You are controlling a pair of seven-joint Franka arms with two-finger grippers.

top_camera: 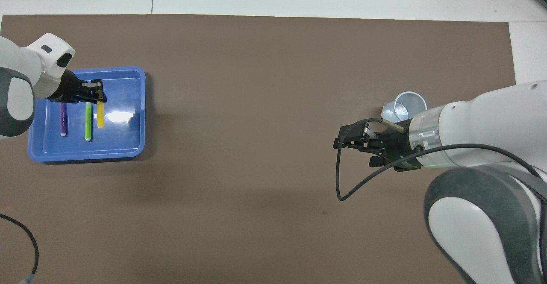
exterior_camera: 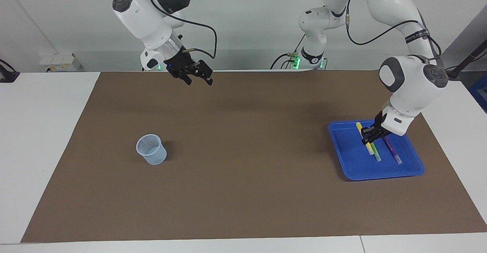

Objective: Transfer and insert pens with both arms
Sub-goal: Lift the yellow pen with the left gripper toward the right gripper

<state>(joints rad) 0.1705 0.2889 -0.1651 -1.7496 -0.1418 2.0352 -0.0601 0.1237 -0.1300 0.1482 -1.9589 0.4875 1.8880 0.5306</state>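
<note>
- Yellow pen point(exterior_camera: 364, 139), clamped in the closed left claw point(exterior_camera: 368, 134), hangs in the air over the blue tray point(exterior_camera: 344, 158); the grip sits near the pen's upper part, and the pen's long axis runs in the facing view from about 11 o'clock down to 5 o'clock, tilted rather than upright.
- Bright green pen point(top_camera: 88, 121) and purple pen point(top_camera: 63, 120) lie flat in the tray, side by side, parallel, apart from each other, their long axes running 12 to 6 o'clock in the overhead view.
- Right claw point(exterior_camera: 196, 75) hangs with its jaws wide apart and nothing between them, above the brown mat point(exterior_camera: 243, 192) on the worktop's robot-side edge; this arm waits.
- Pale translucent cup point(exterior_camera: 151, 149) stands upright on the mat toward the right arm's end of the worktop, at about 9 o'clock from the tray in the facing view and well apart from it.
- Deciding relation, as a judgement: the cup lies within the right arm's side, so the held pen probably travels toward 9 o'clock to meet the empty right claw, which would need a free stretch of the barrel to take hold.
</note>
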